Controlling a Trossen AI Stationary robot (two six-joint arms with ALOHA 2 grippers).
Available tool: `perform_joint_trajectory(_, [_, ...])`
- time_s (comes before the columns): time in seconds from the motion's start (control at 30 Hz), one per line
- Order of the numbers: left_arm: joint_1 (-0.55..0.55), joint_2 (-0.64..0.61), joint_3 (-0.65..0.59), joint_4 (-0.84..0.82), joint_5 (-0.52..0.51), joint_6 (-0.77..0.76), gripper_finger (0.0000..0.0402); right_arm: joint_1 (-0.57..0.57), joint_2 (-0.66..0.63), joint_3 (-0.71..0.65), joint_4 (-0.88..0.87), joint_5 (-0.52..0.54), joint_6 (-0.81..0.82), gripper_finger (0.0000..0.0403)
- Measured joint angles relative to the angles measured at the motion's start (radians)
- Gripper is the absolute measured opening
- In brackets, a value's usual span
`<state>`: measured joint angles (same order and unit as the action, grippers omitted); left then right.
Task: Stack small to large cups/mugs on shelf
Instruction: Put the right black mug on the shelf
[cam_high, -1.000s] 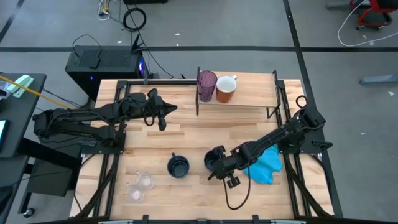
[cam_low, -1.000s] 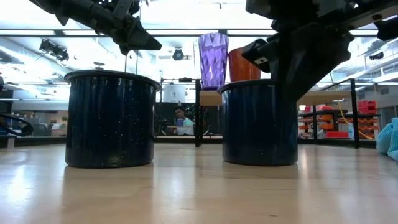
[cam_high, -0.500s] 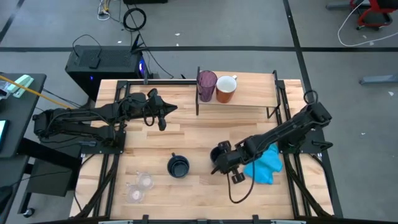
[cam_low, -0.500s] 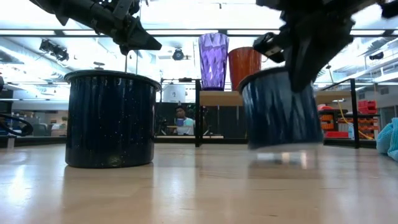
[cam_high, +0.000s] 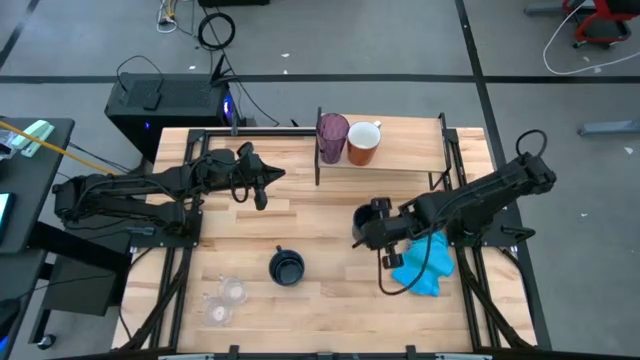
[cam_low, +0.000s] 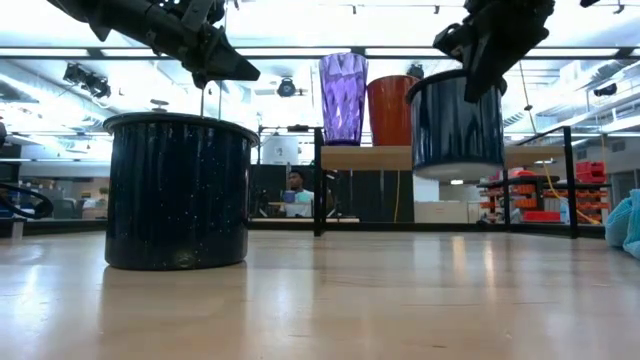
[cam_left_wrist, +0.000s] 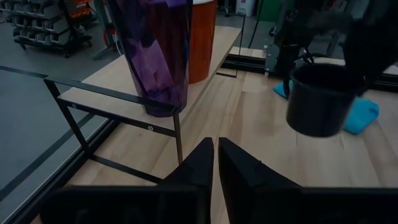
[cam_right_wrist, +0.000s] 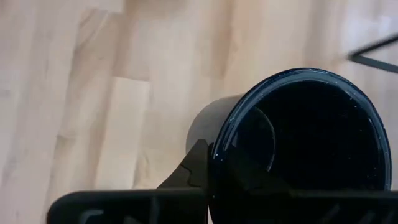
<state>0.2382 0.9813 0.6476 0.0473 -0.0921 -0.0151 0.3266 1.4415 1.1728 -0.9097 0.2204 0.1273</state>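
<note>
My right gripper is shut on a dark navy mug and holds it in the air in front of the shelf; the low view shows this mug well above the tabletop. On the shelf's left part stand a purple tumbler and an orange mug. A second navy mug stands on the table near the middle. Two clear cups sit at the near left. My left gripper hovers shut at the far left, touching nothing. My right gripper grips the navy mug's wall at the rim, one finger inside the mug and one finger outside. The fingers come from above, slanting down. The mug hangs below them, mouth up and nearly upright, lifted clear of the table.
A bright blue cloth lies on the table under my right arm. The shelf's black uprights stand at its ends. The shelf board to the right of the orange mug is bare. A person is in the room behind.
My right gripper has risen and gone toward the table's far edge and the shelf, taking the navy mug along. The mug has come off the table, tipped a little on the way, and now hangs clear at about the height of the shelf board.
</note>
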Motion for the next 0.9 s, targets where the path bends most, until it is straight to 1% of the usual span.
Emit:
perform_joint_trajectory(0.2, [0.0,0.0,0.0,0.0,0.0,0.0,0.0023,-0.017,-0.072,0.0,-0.088,0.064,0.038,0.0019])
perform_joint_trajectory(0.33, [0.0,0.0,0.0,0.0,0.0,0.0,0.0029,-0.021,-0.115,0.0,-0.143,0.126,0.065,0.0019])
perform_joint_trajectory(0.43, [0.0,0.0,0.0,0.0,0.0,0.0,0.0033,-0.038,-0.142,0.0,-0.184,0.15,0.068,0.0019])
perform_joint_trajectory(0.6, [0.0,0.0,0.0,0.001,0.0,0.0,0.0031,-0.11,-0.18,0.0,-0.239,0.186,0.049,0.0019])
perform_joint_trajectory(0.9, [0.0,0.0,0.0,0.001,0.0,0.0,0.0018,-0.259,-0.231,0.006,-0.255,0.181,-0.068,0.0019])
